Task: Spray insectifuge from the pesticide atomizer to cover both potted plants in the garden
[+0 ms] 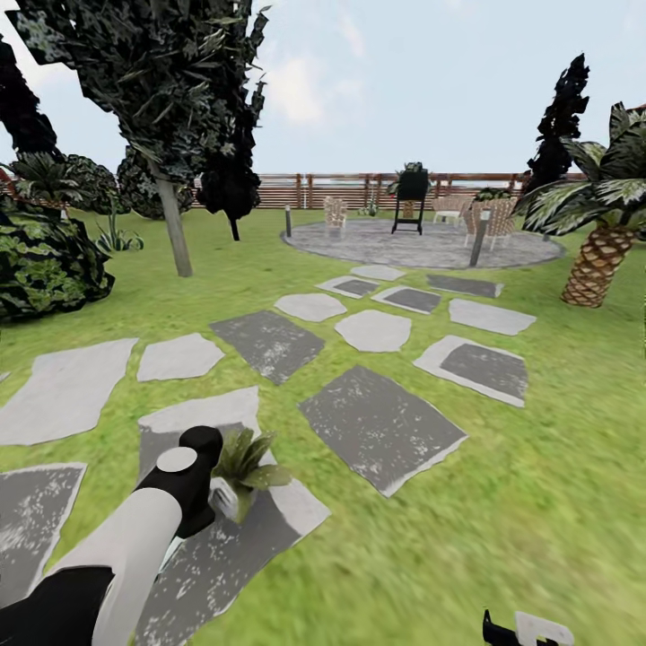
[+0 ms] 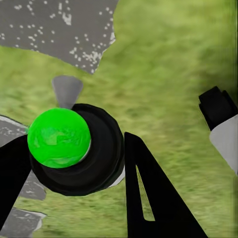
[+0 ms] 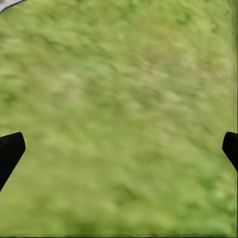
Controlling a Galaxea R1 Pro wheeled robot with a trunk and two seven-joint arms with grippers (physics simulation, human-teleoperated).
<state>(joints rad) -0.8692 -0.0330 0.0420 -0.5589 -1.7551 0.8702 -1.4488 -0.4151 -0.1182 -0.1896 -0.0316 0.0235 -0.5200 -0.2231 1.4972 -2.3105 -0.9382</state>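
One potted plant (image 1: 248,459), a low rosette of pointed green leaves in a pale pot, stands on a grey stepping stone near me in the garden. My left arm reaches in from the lower left, and its black wrist ends right beside the plant. In the left wrist view my left gripper (image 2: 74,143) is shut on the pesticide atomizer (image 2: 94,158). It is seen end-on as a round black body with a bright green dome and a grey cone at its far side. My right gripper (image 3: 119,148) hangs open over bare grass and peeks in low in the head view (image 1: 525,630).
Grey stepping stones (image 1: 381,426) cross the lawn towards a round paved patio (image 1: 422,242) with chairs and a black stand. A tree trunk (image 1: 175,229) and dark bushes (image 1: 45,260) stand at the left, a palm (image 1: 597,260) at the right, and a slatted fence (image 1: 314,190) behind.
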